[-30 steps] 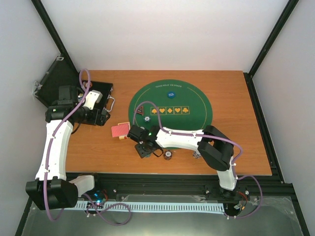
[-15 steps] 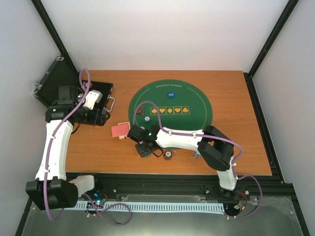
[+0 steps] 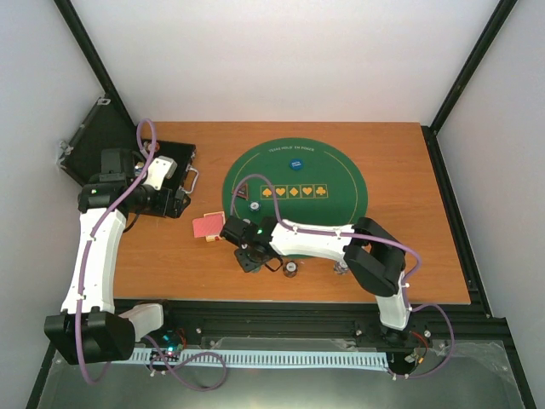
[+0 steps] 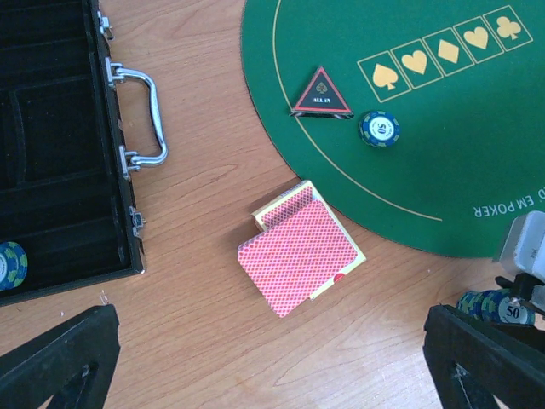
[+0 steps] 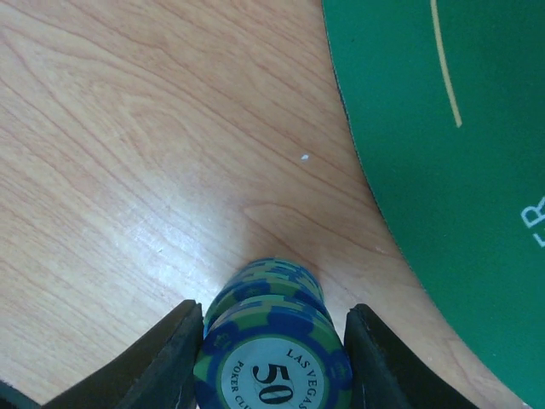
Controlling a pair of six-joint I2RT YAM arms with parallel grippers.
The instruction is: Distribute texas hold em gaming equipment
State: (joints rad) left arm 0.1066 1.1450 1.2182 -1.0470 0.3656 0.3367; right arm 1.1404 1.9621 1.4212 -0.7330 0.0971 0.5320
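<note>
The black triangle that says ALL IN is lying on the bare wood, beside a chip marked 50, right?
No. The black triangle lies on the green mat, beside the chip marked 50; the left wrist view shows it.

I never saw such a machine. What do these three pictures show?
These are two robot arms, left and right, bolted to a wooden table. One picture looks down from above; the other two come from cameras on each wrist. On the table lie a green mat, a deck of red-backed cards, a black open case, and on the mat a triangular button and one chip. The left gripper hangs open, empty. The right gripper is closed around a stack of chips standing on the wood.
</note>
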